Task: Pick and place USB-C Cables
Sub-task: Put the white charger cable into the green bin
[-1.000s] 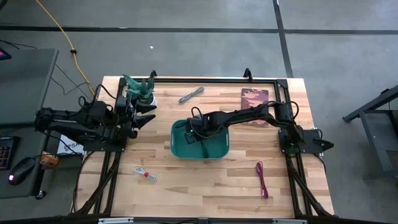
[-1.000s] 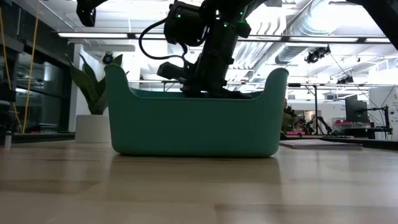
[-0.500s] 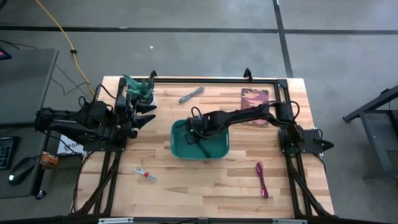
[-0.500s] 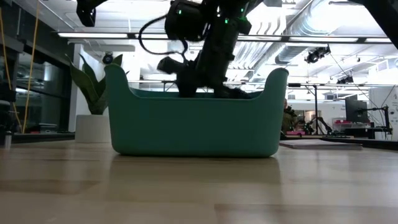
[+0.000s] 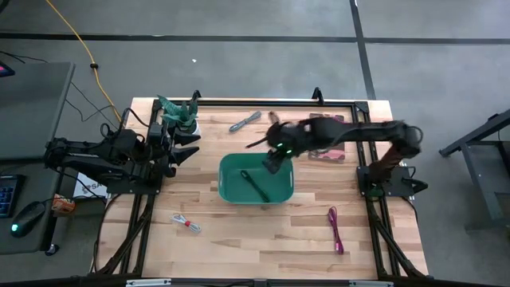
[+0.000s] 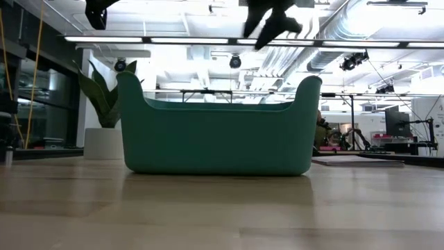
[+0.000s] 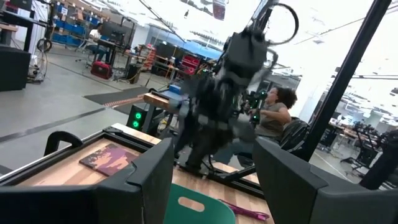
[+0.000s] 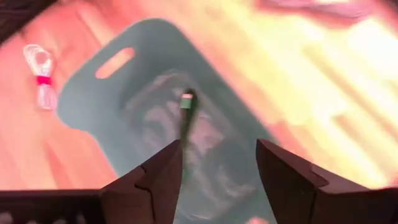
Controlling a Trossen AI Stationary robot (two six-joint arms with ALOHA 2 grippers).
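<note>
Pale butcher-block table (image 5: pixel 239 239) carries a teal bin (image 5: pixel 229 185) at its middle, with the dark green cable (image 5: pixel 255 185) lying inside on the bin floor. Above the bin's far edge hangs the right gripper (image 5: pixel 272 164), its fingers (image 8: pixel 154 180) spread apart and empty. Three more cables lie on the wood: grey (image 5: pixel 245 121) at the far side, white with red band (image 5: pixel 186 223) near-left, magenta-red (image 5: pixel 335 229) near-right. Beside a potted plant (image 5: pixel 180 112), the left gripper (image 5: pixel 190 145) waits with its fingers parted.

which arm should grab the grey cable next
Probably the right: its open, empty hand hangs over the bin's far edge, close to the grey cable. The left hand waits by the plant, also fairly near.
</note>
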